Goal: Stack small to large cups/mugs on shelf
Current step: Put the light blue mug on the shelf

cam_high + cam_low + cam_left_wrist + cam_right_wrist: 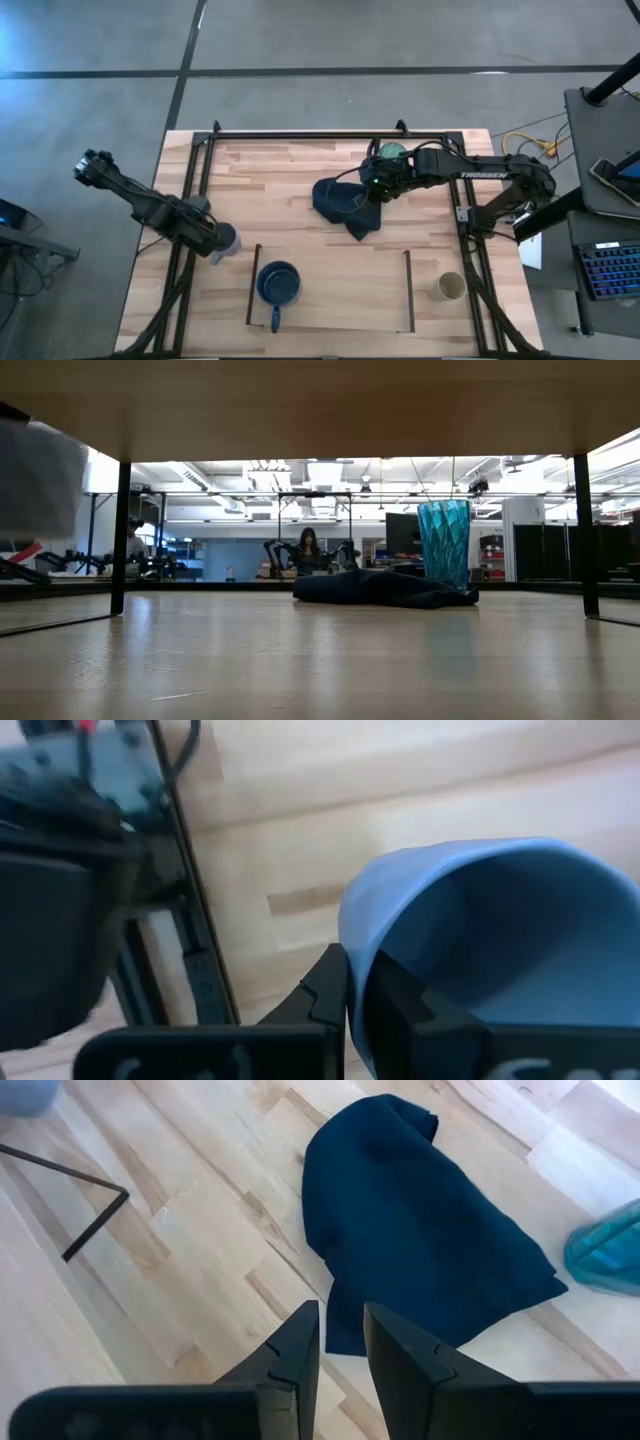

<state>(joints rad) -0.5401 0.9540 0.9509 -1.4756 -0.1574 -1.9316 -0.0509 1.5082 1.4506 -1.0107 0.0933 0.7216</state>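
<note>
My left hand (345, 1010) pinches the grey-blue cup's (480, 930) rim at the desk's (300, 170) left edge — only my wrist view shows that; my right hand (340, 1342), fingers slightly parted, hovers over the cloth (420, 1220).

Tabletop (300, 180): pale wood planks, visible grain, smooth satin finish.
Flat rectangular light-wood shelf board (340, 285): smooth, matt, with thin dark metal rails.
Dark blue cloth (420, 1220): soft woven fabric, matt, rumpled.
Tall translucent teal tumbler (444, 543): faceted, glossy, glass or plastic, cannot tell which.
Small grey-blue cup (500, 940): smooth, matt to satin surface.
Dark blue handled mug (278, 285): smooth, slightly glossy.
Small beige cup (449, 288): smooth, matt.
</note>
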